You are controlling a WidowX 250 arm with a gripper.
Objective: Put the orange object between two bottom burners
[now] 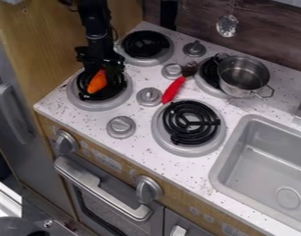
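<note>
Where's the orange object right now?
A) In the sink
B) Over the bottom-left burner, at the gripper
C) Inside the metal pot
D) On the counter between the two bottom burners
B: the orange object shows over the bottom-left burner, right below the arm's gripper.

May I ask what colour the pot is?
The pot is silvery, clearest in the camera view.
</note>
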